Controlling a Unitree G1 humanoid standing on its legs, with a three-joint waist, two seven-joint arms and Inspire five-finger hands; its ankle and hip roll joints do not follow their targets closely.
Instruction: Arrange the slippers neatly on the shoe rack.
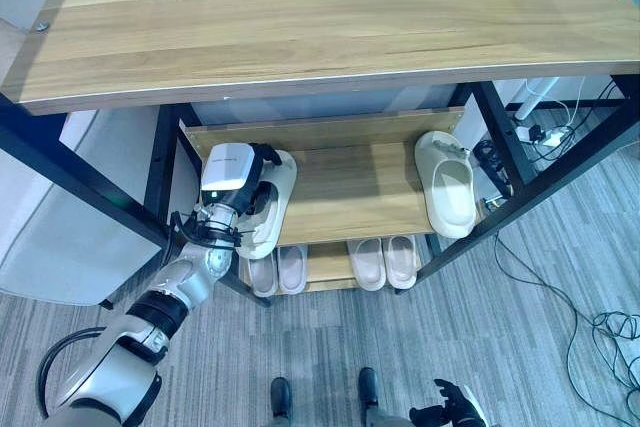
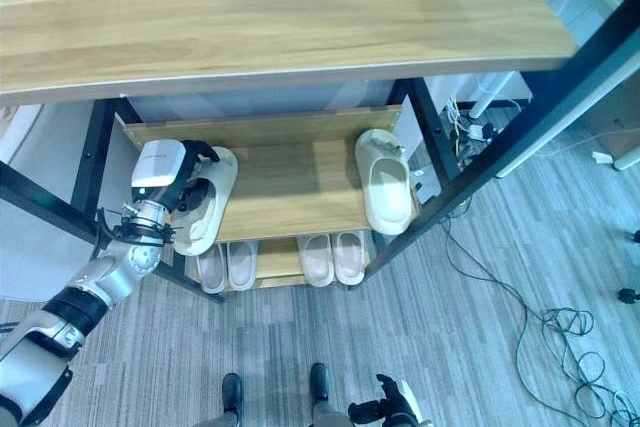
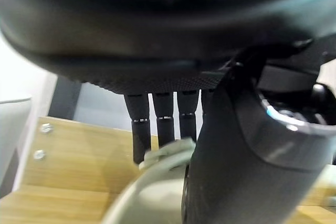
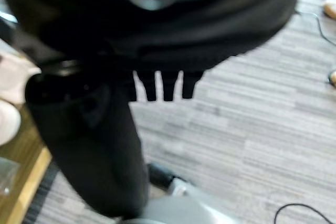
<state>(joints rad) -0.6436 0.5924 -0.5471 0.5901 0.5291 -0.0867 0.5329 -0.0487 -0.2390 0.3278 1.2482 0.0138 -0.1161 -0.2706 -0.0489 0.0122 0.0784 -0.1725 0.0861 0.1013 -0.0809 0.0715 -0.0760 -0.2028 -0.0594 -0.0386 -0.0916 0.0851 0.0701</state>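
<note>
The left hand (image 1: 252, 175) sits at nine o'clock on the middle shelf (image 1: 345, 192) of the shoe rack (image 1: 300, 17), its fingers (image 3: 160, 124) and thumb closing on the rim of a cream slipper (image 1: 277, 209) lying at the shelf's left end. A second cream slipper (image 1: 448, 185) lies at three o'clock on the same shelf, well apart from the first. Below, on the bottom shelf, two pale pairs (image 1: 330, 265) stand side by side. The right hand (image 1: 455, 409) hangs at five o'clock over the grey floor (image 1: 500, 347), fingers loosely apart, holding nothing.
</note>
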